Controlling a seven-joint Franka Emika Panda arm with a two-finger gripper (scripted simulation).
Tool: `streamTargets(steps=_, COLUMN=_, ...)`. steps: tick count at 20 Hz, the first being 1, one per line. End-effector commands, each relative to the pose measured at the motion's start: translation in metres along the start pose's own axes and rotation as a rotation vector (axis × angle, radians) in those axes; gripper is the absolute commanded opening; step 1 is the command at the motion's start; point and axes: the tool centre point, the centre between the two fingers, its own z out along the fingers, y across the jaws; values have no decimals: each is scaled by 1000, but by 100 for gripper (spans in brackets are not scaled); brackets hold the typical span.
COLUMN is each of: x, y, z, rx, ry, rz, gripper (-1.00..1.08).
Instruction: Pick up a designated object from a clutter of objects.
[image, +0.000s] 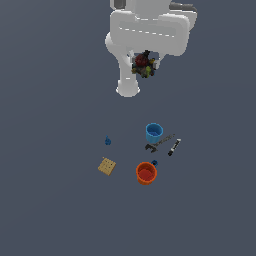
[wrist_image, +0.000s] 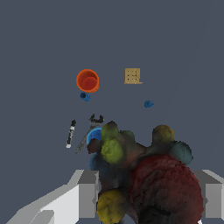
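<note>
High above the blue cup (image: 154, 132), clear of the floor: the gripper (image: 145, 64), fingers closed on the dark spiky cluster (image: 143, 65). Cluster wedged between the two pale fingers (wrist_image: 87, 194), one on each side, filling most of the gap in the wrist view. Lumps of deep red, yellow-green and black packed together (wrist_image: 148, 179), the largest red lump nearest the camera. White arm links (image: 150, 30) bulking over it in the exterior view.

Down on the grey floor (image: 50, 200), well below the lifted cluster, the remaining clutter:
- Blue cup upright, mouth open upward; partly hidden behind the cluster in the wrist view (wrist_image: 93, 135).
- Just beside the blue cup, a dark tool (image: 159, 142) lying flat, its forked end (wrist_image: 96, 118) close to the cup.
- Next to the tool, on its far side from the blue cup, a black-and-white marker (image: 174, 147), also flat (wrist_image: 70, 134).
- Nearer the exterior camera than the blue cup, an orange-red mug (image: 146, 173), upright, with a blue handle-like bit touching its rim side (wrist_image: 85, 96).
- Off to the exterior view's left of the mug, a tan waffle square (image: 106, 166), lying flat and apart from everything else (wrist_image: 132, 75).
- Between the waffle square and the blue cup, though closer to the square, a tiny blue piece (image: 107, 141); shape too small to make out (wrist_image: 148, 104).
</note>
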Motion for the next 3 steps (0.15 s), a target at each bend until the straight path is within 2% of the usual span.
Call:
streamTargets(steps=1, x=-1, y=-2, z=-4, rx=0, ry=0, rz=1, gripper=-100)
streamTargets(steps=3, x=-1, y=-2, z=-4, rx=0, ry=0, rz=1, gripper=-100)
